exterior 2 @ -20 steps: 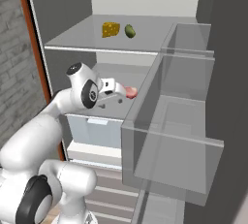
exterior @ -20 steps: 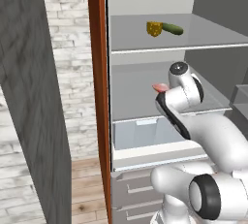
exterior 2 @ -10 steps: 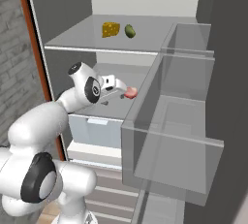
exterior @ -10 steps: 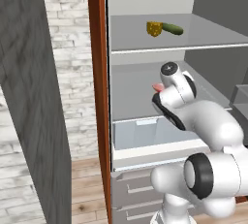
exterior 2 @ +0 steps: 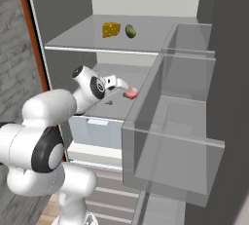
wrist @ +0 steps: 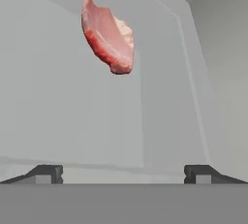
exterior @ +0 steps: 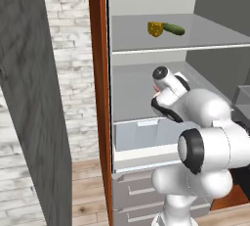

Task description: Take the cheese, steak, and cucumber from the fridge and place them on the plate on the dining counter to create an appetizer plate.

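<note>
The tool (wrist: pixel 123 172) has been brought nearer the steak (wrist: pixel 108 36) ahead, fingers spread, nothing gripped yet.

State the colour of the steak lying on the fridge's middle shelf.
Pinkish-red with a paler whitish edge; the steak shows best in the hand view.

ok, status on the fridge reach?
Gripper open, empty, inside fridge. Steak ahead on middle shelf, untouched. Cheese, cucumber one shelf up. Path clear.
</note>
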{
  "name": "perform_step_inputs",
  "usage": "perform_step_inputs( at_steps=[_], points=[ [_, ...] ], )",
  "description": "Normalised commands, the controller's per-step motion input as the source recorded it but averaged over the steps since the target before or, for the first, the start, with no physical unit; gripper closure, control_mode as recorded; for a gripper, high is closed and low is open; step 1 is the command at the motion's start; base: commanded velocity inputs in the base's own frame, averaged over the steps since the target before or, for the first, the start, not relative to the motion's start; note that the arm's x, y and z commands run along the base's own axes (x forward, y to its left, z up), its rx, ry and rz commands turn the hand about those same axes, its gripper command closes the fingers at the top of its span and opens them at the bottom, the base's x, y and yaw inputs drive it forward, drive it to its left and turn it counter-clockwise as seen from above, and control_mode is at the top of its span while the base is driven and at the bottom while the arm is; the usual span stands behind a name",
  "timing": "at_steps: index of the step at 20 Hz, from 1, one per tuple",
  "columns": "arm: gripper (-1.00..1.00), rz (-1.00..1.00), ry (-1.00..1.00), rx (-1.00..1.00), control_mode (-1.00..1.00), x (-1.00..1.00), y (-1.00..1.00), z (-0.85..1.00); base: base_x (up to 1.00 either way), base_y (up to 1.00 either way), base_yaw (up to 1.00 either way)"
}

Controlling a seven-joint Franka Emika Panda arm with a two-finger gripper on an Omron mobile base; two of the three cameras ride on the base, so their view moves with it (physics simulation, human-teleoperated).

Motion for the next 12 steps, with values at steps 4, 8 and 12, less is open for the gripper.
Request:
perform_step_inputs(
  at_steps=[4,8,12],
  points=[
    [-1.00,0.00,0.00,-0.06,-1.00,0.47,0.00,-0.21,0.00,0.00,0.00],
    [-1.00,0.00,0.00,-0.03,-1.00,0.48,0.00,-0.15,0.00,0.00,0.00],
    [-1.00,0.00,0.00,0.00,-1.00,0.49,0.00,-0.09,0.00,0.00,0.00]
  ],
)
